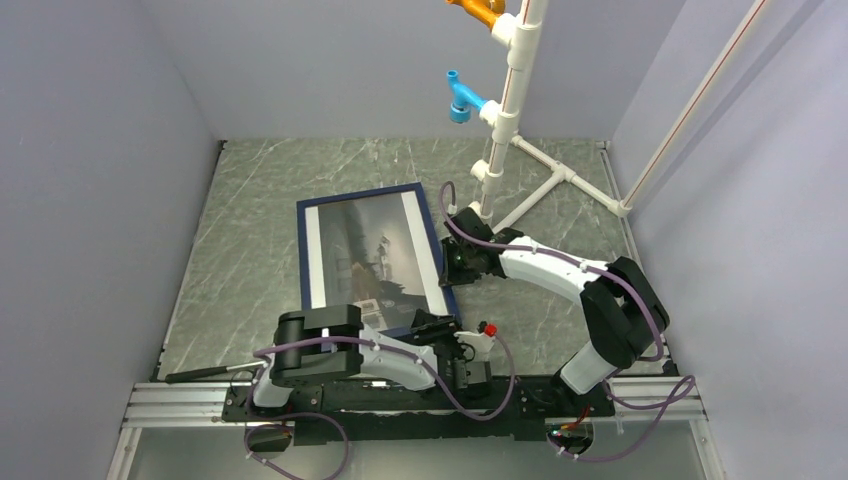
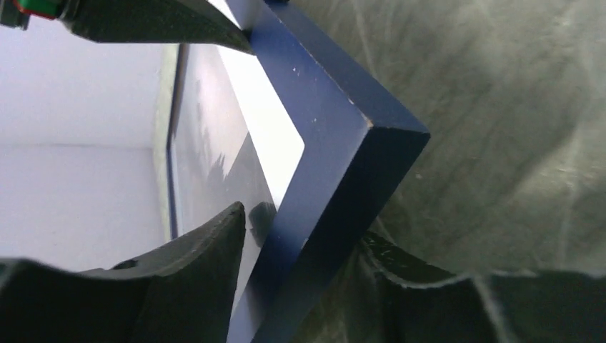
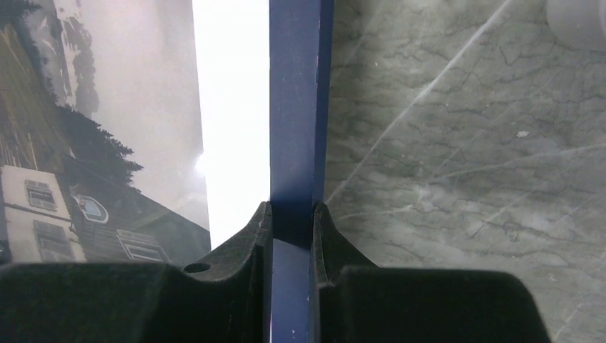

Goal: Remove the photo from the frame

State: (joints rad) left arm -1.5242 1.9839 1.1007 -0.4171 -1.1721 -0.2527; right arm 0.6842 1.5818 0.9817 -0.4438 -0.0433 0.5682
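Note:
The navy blue frame (image 1: 360, 192) lies on the grey marbled table with the photo (image 1: 370, 245) inside it, a dark greyish scene with white strips along its long sides. My right gripper (image 1: 455, 262) is shut on the frame's right long side; in the right wrist view its fingers (image 3: 259, 229) pinch the blue bar (image 3: 293, 107) beside the photo (image 3: 128, 107). My left gripper (image 1: 447, 335) is at the frame's near right corner. In the left wrist view it (image 2: 307, 221) straddles the blue bar (image 2: 336, 128), jaws apart, one finger over the photo (image 2: 207, 128).
A white pipe stand (image 1: 505, 110) with a blue hook (image 1: 462, 100) and an orange one rises just behind the right gripper. Its base pipes (image 1: 560, 175) run to the right wall. Grey walls close in both sides. A metal rail (image 1: 180, 400) runs along the near edge.

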